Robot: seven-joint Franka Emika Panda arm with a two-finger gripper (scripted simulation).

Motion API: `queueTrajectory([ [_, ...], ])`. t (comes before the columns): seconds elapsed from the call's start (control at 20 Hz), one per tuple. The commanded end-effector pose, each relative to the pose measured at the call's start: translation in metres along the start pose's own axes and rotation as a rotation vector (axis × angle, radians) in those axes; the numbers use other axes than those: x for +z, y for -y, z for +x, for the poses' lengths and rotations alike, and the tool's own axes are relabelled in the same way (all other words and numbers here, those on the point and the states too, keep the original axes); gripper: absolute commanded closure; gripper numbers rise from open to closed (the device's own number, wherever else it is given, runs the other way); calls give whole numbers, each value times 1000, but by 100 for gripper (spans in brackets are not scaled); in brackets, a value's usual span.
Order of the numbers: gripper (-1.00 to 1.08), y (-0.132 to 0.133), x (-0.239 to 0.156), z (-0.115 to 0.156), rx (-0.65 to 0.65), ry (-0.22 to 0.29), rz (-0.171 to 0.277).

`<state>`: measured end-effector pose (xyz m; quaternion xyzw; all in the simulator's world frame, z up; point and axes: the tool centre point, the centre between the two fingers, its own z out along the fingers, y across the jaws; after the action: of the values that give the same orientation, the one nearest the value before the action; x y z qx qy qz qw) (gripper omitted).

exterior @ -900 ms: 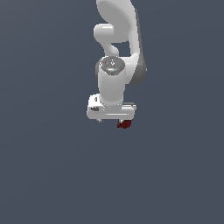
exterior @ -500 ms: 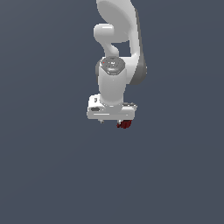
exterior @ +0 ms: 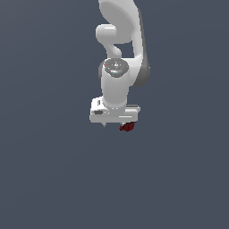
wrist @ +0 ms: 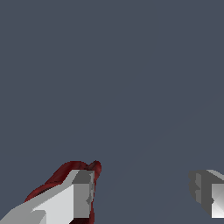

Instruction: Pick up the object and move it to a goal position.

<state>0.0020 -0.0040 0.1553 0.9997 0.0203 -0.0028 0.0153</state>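
Lining up for the grasp: hand spread, object not yet pinched

Seen from the wrist, the nearest thing is one white finger (wrist: 74, 192) with the dark red object (wrist: 65, 173) pressed against or just behind it, while the other finger (wrist: 208, 192) stands well apart, so the hand (wrist: 140, 192) is spread and grips nothing. Farther off in the exterior view, the hand (exterior: 115, 120) hangs under the white arm (exterior: 120, 53), with the object (exterior: 127, 127) peeking out at about 4 o'clock from it, off-centre. By my reading, the next move calls for shifting sideways to centre the piece between the fingers, then closing. No goal marker shows.
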Motion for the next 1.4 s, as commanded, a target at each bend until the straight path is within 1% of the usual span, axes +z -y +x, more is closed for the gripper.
queueTrajectory([
  [0.0,-60,2,2,-2,-30,1,2],
  [0.35,-60,11,11,-10,-169,6,10],
  [1.1,-60,41,38,-38,-606,12,40],
  [1.35,-60,49,44,-46,-725,11,48],
])
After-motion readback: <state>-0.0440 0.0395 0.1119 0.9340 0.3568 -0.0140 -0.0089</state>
